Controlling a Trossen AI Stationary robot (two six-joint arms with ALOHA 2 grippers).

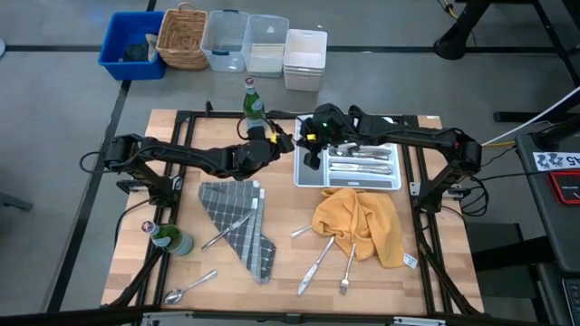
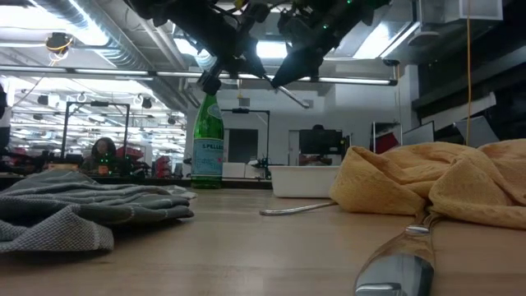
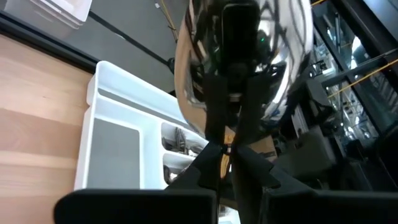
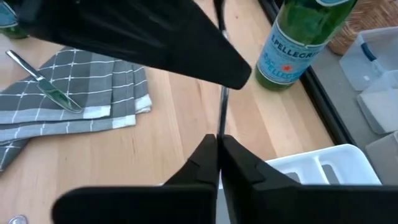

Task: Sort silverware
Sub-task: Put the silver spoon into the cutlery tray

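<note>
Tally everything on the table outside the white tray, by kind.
Cloths: 2 (grey, yellow)
Green bottles: 2
Loose cutlery pieces: 5
Total: 9
Not counted: the spoon held up in the air.

The green bottle (image 4: 303, 38) standing just beyond the right gripper (image 4: 219, 144) carries a blue label reading "S.PELLEGRINO", and the same label on this bottle (image 2: 207, 141) in the low view reads "S.PELLEG".
</note>
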